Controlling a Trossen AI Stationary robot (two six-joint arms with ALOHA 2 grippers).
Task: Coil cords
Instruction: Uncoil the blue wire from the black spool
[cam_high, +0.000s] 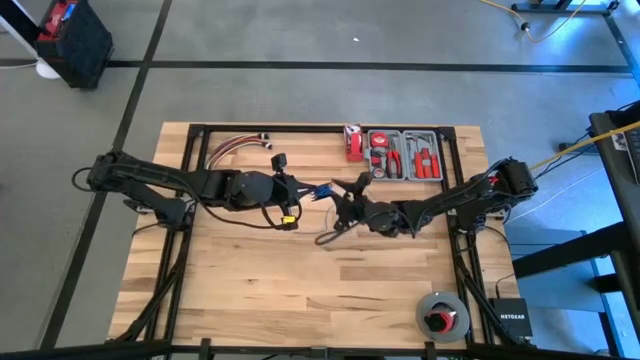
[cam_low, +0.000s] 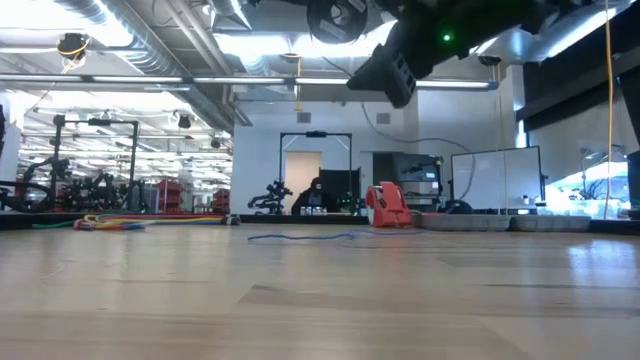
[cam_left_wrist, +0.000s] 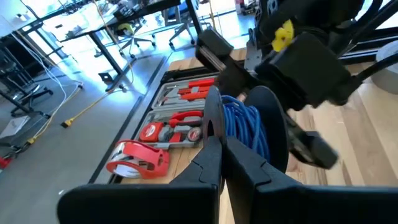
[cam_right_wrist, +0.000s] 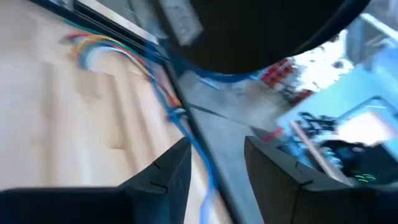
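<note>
A black spool (cam_left_wrist: 273, 118) wound with the thin blue cord (cam_left_wrist: 245, 124) hangs above the middle of the table, and my left gripper (cam_left_wrist: 219, 134) is shut on it. The cord's free length drops from the spool and lies slack on the wood (cam_low: 300, 237), looping toward the near side (cam_high: 333, 232). My right gripper (cam_right_wrist: 217, 155) stands open just right of the spool (cam_high: 322, 190), pointing toward it. The blue cord (cam_right_wrist: 198, 146) runs down between its two fingers. My left gripper pinches the far flange of the spool at its rim (cam_left_wrist: 213, 115) between its two fingers. The fingers come almost level from the table's left. The spool is lifted clear of the table, flanges upright. My right gripper: I cannot tell whether its fingers touch the cord passing between them.
A grey tray of red-handled tools (cam_high: 403, 155) and a red tape dispenser (cam_high: 353, 142) sit at the far edge. A bundle of red, yellow and white wires (cam_high: 235, 147) lies far left. A round reel (cam_high: 441, 315) sits near right. Bare wood spans the near half.
</note>
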